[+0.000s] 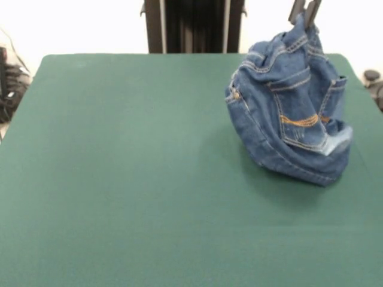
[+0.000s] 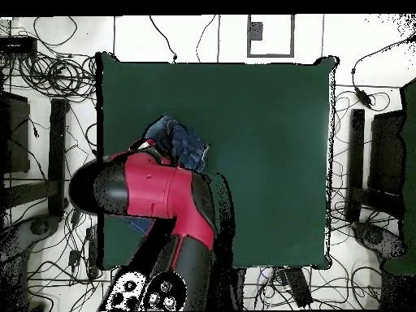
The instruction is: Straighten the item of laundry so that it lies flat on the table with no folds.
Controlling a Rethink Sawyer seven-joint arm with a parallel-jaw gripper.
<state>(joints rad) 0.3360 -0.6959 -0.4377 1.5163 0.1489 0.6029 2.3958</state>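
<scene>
The small blue denim jeans (image 1: 290, 113) with orange stitching hang bunched in a heap at the far right of the dark green table (image 1: 131, 179); their lower part is just above the cloth. My gripper (image 1: 304, 15) comes down from the top edge and is shut on the top of the jeans, pulling that part up into a peak. In the overhead view only a part of the jeans (image 2: 180, 145) shows at the table's left side (image 2: 268, 146); the red and black arm (image 2: 162, 195) covers the rest and hides the gripper.
The robot's dark pedestal (image 1: 191, 27) stands behind the table's far edge. Cables and black equipment (image 2: 49, 97) lie on the floor around the table. The jeans hang close to the table's right edge in the front view.
</scene>
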